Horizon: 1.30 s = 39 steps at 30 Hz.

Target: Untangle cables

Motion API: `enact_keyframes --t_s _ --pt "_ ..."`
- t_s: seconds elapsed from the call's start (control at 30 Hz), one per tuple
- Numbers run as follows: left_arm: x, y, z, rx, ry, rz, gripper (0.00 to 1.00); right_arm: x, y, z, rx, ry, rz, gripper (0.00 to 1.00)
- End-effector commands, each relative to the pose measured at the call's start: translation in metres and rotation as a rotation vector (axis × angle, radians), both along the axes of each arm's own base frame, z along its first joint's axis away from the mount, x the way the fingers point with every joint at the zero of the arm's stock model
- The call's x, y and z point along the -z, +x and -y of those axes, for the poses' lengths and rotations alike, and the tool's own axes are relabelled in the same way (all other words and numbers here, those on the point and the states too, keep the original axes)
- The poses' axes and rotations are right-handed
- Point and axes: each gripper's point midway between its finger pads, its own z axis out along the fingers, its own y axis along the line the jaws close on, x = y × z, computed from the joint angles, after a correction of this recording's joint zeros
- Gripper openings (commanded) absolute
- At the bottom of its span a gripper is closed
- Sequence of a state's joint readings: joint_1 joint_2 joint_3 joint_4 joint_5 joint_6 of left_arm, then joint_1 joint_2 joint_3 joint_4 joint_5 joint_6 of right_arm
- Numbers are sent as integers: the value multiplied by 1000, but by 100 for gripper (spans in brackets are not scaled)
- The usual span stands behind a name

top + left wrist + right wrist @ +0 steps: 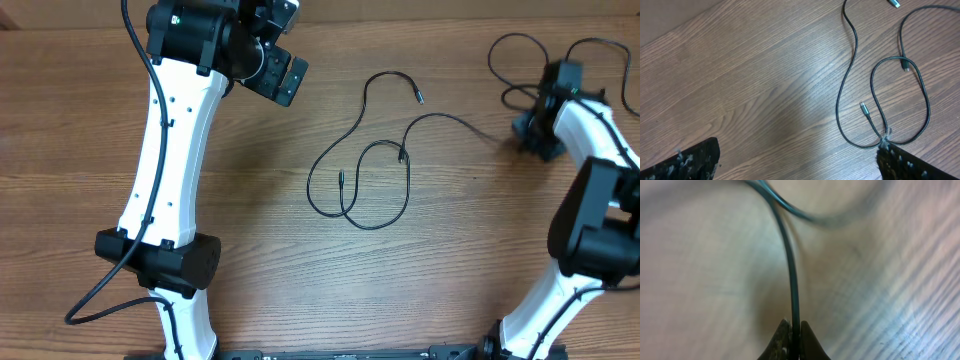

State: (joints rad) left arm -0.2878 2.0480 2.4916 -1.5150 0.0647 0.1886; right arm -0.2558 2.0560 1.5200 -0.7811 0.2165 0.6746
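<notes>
Cables (400,152) lie mid-worktop (250,230) in loose loops that cross one another. One strand runs rightward into the right tool (794,337), which pinches it. Left tool (797,162) hangs spread wide near the loops, holding nothing. Judged early: crossings not yet pulled apart. Right wrist view blurred. Cord count unclear, and the far-right loops are partly hidden behind the arm.

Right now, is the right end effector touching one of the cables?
Touching. The right wrist view shows it: a thin black cable runs down into the right end effector and is pinched between its two fingertips.
</notes>
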Motion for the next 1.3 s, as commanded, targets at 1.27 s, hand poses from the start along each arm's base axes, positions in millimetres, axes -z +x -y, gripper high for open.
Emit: enact_keyframes --t_s 1.27 --pt "-1 8 5 -1 -25 22 100 -511 -86 187 -89 -1346 609 4"
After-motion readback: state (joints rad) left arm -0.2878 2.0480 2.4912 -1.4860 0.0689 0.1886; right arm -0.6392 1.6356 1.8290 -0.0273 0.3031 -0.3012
